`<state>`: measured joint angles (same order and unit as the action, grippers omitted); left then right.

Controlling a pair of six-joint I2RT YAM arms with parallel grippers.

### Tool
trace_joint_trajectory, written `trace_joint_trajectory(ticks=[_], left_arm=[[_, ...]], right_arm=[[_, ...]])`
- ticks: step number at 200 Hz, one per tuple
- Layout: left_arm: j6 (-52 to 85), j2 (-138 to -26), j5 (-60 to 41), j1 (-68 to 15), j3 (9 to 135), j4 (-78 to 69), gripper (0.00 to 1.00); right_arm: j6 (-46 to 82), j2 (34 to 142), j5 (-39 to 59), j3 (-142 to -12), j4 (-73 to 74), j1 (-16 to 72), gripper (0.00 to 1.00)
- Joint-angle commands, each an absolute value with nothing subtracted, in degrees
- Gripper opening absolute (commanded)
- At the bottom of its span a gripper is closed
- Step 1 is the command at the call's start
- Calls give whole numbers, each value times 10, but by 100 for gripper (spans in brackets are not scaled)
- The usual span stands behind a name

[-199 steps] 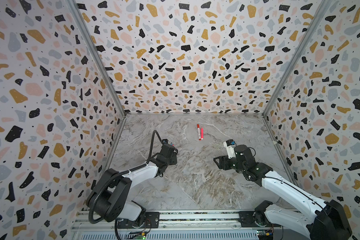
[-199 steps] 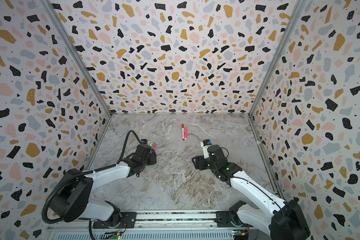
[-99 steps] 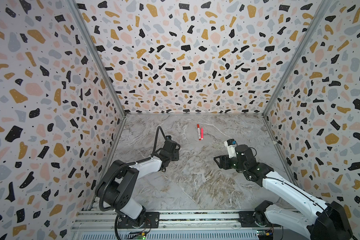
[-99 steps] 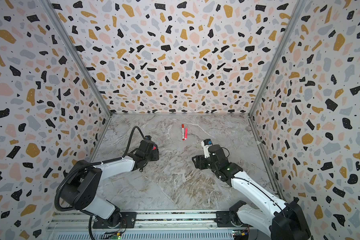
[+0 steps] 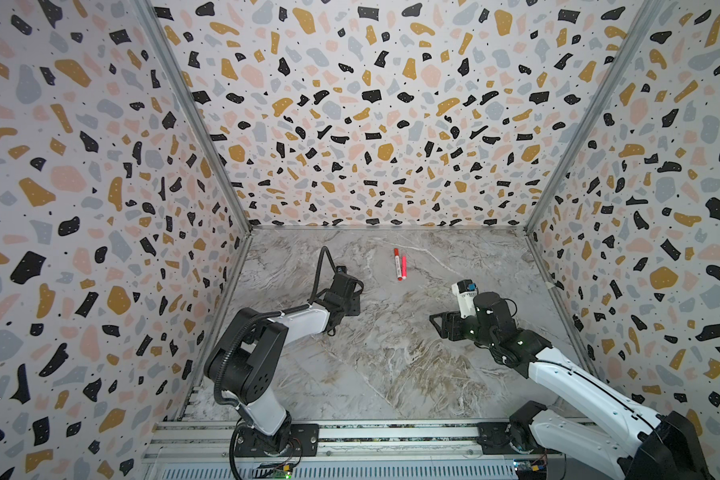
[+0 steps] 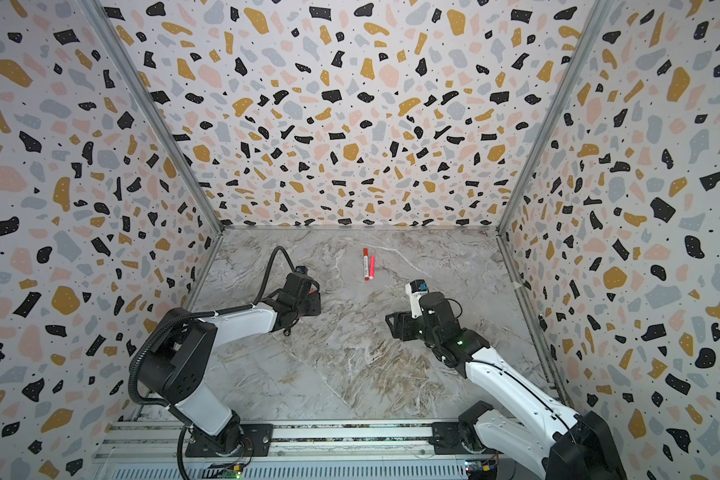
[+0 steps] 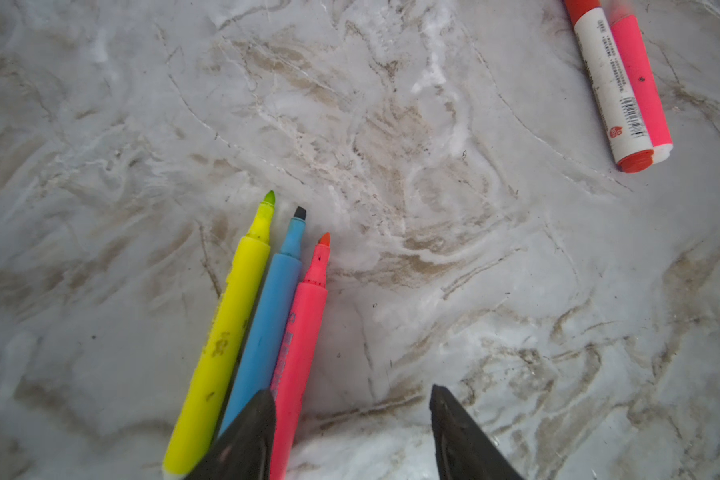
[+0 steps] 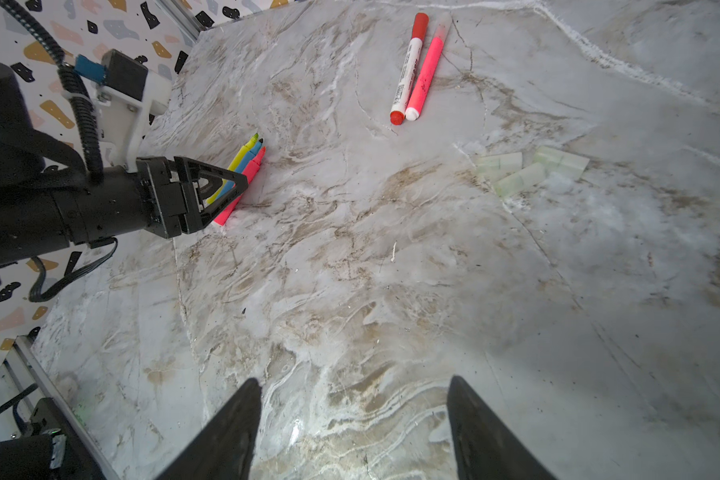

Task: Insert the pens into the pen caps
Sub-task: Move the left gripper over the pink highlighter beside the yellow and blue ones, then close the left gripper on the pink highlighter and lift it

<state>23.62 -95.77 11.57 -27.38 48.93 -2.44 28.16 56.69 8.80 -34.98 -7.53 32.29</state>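
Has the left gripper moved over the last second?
Yes. In a top view the left gripper has crept away from the front rail, closer to the white pen.

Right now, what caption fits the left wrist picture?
Open left fingers over uncapped yellow pen, blue pen, pink pen.

Three pens [image 7: 267, 316] are lying side by side beneath my left claw [image 7: 350, 392]; a pair [image 6: 368, 266] is lying touching farther back, caps [image 8: 516, 174] lying near it, rightward.
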Motion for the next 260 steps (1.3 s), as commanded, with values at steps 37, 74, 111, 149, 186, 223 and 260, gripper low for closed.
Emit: trace_joint_trajectory(ticks=[37,74,111,149,186,223,260], left_arm=[[213,-976,131,-267,518,-10,59],[205,-987,134,-265,525,-3,59],[202,-996,125,-264,526,-3,59],[199,-1010,109,-263,524,-8,57],[193,-1029,82,-265,526,0,50],[192,-1035,88,-290,517,2,48],[190,-1050,84,-311,519,4,39]], right_arm=[[292,548,93,-336,-61,321,71],[293,544,92,-331,-61,320,71],[294,543,92,-330,-58,321,71],[294,544,92,-330,-55,321,71],[297,545,91,-329,-50,321,71],[300,548,91,-329,-45,320,71],[301,544,88,-328,-46,320,71]])
